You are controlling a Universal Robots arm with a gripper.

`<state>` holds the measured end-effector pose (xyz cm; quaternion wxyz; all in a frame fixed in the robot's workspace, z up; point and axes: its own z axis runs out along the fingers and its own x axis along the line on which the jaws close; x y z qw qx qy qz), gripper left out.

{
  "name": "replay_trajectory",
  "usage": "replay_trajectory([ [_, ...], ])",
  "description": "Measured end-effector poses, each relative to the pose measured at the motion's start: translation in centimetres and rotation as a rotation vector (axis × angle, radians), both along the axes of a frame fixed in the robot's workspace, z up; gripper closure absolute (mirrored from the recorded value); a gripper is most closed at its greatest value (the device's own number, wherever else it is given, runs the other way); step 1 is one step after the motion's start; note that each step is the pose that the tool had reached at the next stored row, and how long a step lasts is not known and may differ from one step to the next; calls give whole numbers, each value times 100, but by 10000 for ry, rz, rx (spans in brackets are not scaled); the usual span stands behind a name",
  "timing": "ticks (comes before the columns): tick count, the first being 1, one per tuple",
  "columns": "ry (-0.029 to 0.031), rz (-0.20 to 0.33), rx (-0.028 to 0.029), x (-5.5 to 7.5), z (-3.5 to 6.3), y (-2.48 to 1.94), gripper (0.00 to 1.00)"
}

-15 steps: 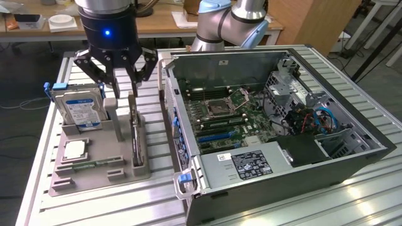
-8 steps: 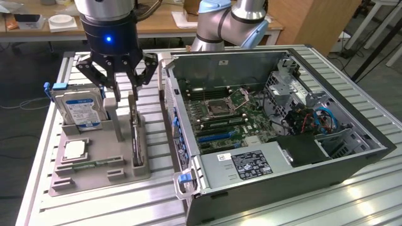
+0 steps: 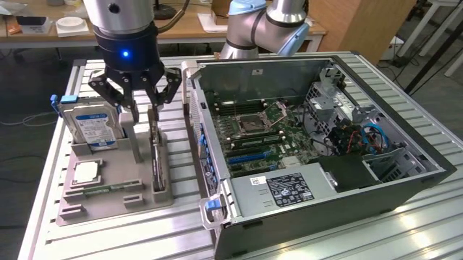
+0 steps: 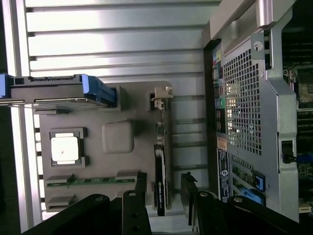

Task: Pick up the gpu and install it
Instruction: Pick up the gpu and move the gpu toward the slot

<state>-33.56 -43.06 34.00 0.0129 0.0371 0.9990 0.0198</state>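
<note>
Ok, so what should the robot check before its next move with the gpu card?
1. Gripper open: ok, its fingers stand apart.
2. Gripper lined up with the gpu: ok, the card sits between the fingers in the wrist view.
3. Gpu standing on its edge in the gray holder: ok.
4. Gpu gripped: not ok, a gap shows on each side of it.
5. Hard drive clear of the fingers: cannot tell, one finger looks near it in the exterior view.
6. Computer case open, motherboard uncovered: ok.
</note>
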Motion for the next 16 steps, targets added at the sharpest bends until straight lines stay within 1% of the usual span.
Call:
replay_trajectory([
  [5,-1,12,1,-4,-68,-32,58],
  [16,-1,193,0,-3,-202,-60,58],
])
